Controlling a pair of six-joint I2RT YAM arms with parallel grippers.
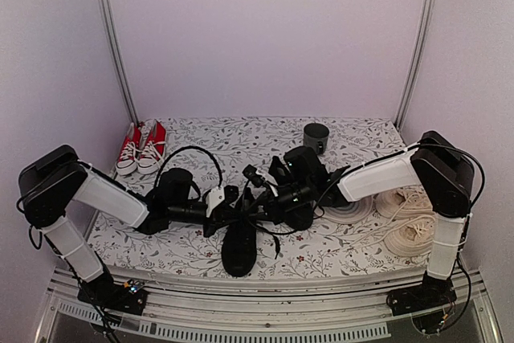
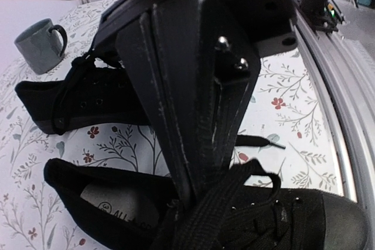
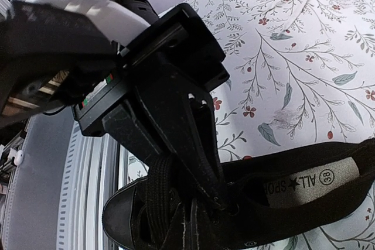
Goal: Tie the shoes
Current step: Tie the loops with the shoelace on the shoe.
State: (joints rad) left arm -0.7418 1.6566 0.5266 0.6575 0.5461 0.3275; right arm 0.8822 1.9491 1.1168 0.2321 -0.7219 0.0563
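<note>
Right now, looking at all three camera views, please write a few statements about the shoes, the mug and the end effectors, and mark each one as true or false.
1. Both end effectors are closed on laces of the near black shoe. True: the left end effector and the right end effector each pinch a black lace.
2. The grey mug lies on its side. False: it stands upright near the far edge.
3. The red sneakers sit at the far left corner. True.
4. The cream sneakers are beside the left arm. False: they lie on the right side.
5. The second black shoe is stacked on the first. False: it lies apart on the table.
</note>
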